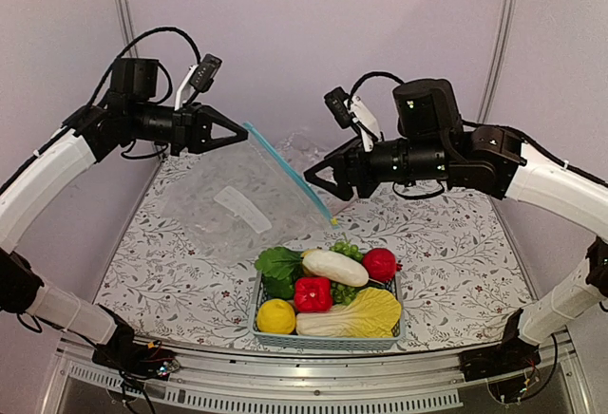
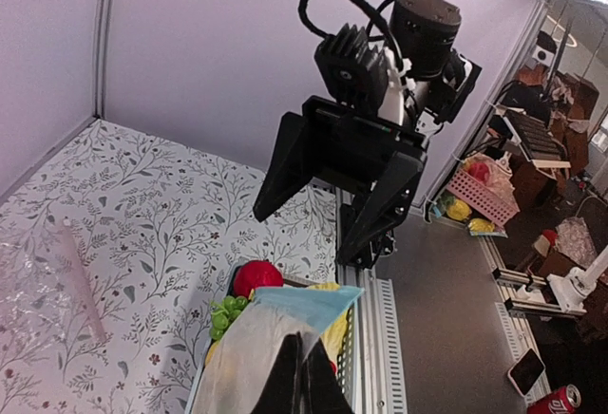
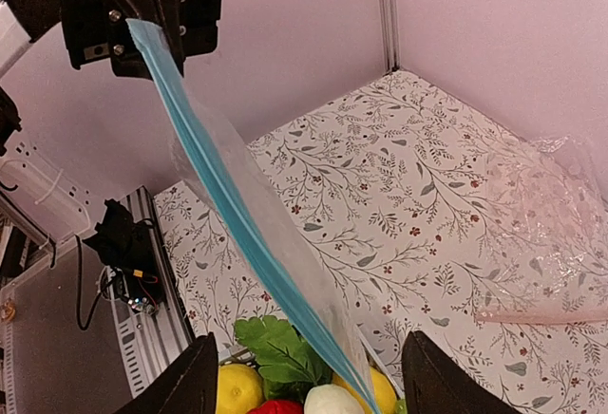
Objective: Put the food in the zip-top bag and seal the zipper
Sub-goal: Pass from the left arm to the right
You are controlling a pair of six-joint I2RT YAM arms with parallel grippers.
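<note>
Top view: left gripper pinches the zip-top bag at its zipper corner, right gripper spread just beside, food in the basket below; left wrist shows that pinch; right wrist, zipper slanting down toward its parted jaws.

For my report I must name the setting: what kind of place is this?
Probably a robot test booth in a lab: two robot arms bolted to a walled table, toy food, cluttered workshop floor beyond.
</note>
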